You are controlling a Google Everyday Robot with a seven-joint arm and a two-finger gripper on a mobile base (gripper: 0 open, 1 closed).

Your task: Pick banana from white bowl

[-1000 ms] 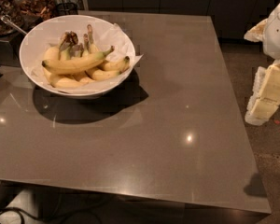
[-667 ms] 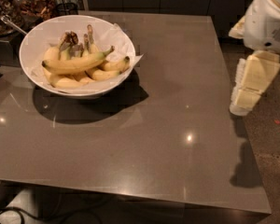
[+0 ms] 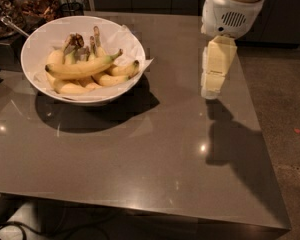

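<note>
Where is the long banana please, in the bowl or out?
In: the banana lies inside the bowl; the gripper hovers over the table.

1 view | high, looking down across table (image 3: pixel 155 154) | mid-range | gripper (image 3: pixel 211 88) upper right

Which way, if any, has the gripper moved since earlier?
Yes. The gripper has moved left, from beyond the right edge of the table to above it, toward the white bowl.

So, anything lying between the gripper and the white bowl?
No. In the camera view, only bare table separates the gripper, hanging over the right side, from the white bowl.
</note>
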